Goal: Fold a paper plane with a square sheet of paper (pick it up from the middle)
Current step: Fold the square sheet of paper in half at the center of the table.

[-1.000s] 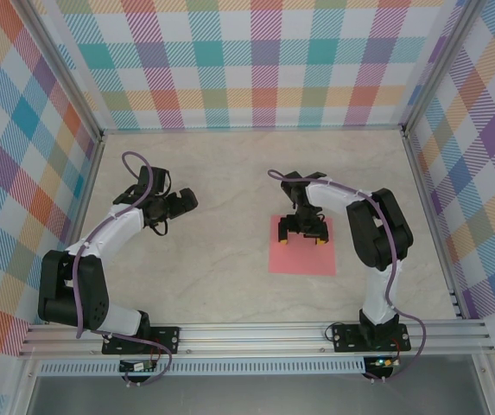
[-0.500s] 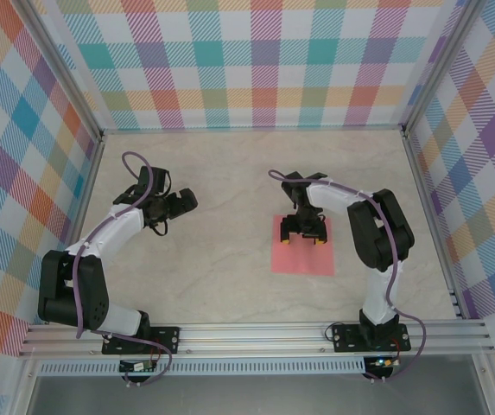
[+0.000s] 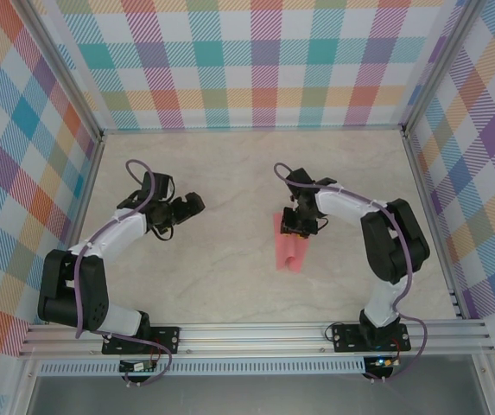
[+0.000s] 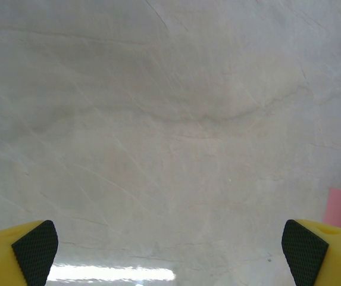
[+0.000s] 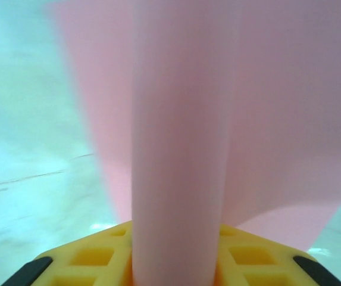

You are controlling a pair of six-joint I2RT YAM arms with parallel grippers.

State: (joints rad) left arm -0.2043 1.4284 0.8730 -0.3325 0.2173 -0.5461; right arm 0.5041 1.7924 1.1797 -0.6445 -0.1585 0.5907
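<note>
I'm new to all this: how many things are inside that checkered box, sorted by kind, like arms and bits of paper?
White-and-black robot arms: 2 (left arm, right arm)
Thin salmon-pink sheet of paper, bunched and pinched in the right gripper: 1
Total: 3

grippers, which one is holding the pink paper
The right gripper: its jaws are pinched on the square sheet of paper. The left gripper is open over bare table.
</note>
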